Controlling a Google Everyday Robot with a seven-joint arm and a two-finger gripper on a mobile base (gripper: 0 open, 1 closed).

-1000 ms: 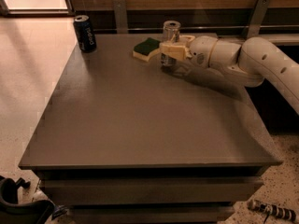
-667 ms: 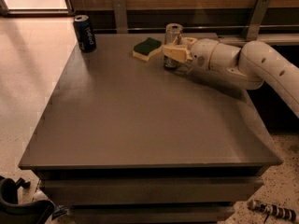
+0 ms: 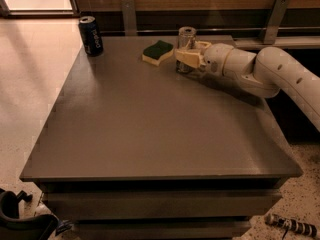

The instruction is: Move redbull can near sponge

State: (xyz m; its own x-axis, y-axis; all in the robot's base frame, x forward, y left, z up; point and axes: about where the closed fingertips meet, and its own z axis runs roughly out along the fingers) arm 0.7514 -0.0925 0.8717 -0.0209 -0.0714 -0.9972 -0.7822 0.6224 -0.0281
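Observation:
The redbull can [image 3: 186,38], slim and silver, stands upright at the far side of the table, just right of the sponge [image 3: 157,51]. The sponge has a dark green top over a pale yellow body and lies flat. My gripper [image 3: 187,59] reaches in from the right, its cream fingers [image 3: 183,57] opening around the can's lower half. The white arm [image 3: 260,71] stretches back to the right edge of the view. A small gap separates the can from the sponge.
A shorter dark blue can [image 3: 90,35] stands at the table's far left corner. The grey table [image 3: 150,129] fills the middle of the view. A wooden wall with a rail and metal brackets [image 3: 129,14] runs behind it. Dark gear lies on the floor at lower left [image 3: 20,219].
The gripper and the redbull can have shifted slightly to the right, still beside the sponge. The sponge and the dark blue can have not moved.

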